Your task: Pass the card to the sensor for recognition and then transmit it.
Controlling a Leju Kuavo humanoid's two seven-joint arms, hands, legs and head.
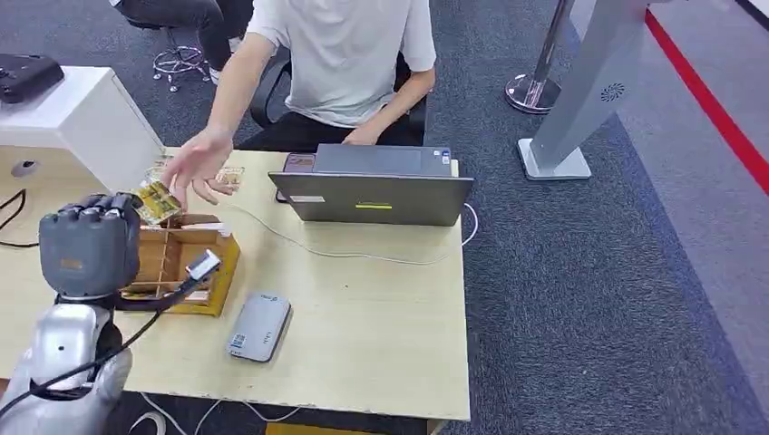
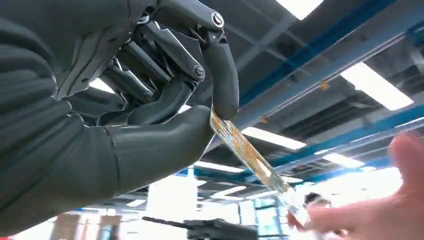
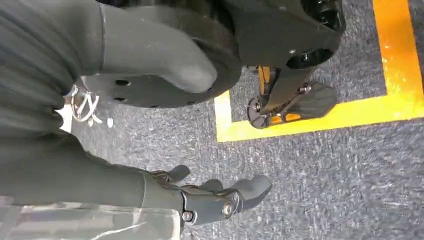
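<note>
My left hand (image 1: 89, 246) is raised over the table's left side and pinches a yellowish patterned card (image 1: 156, 201) between thumb and a finger. In the left wrist view the card (image 2: 245, 150) sticks out edge-on from the left hand (image 2: 165, 115). A person's hand (image 1: 198, 168) reaches across the table, and its fingertips (image 2: 370, 215) are at the card's far end. A flat grey sensor device (image 1: 259, 326) lies on the table, nearer me and to the right of the card. My right hand (image 3: 215, 197) hangs over the carpet, fingers apart and holding nothing.
A wooden divided box (image 1: 186, 263) sits just under my left hand. An open grey laptop (image 1: 372, 186) with a white cable lies in front of the seated person. A white box (image 1: 82, 118) stands at the back left of the wooden table (image 1: 381, 317).
</note>
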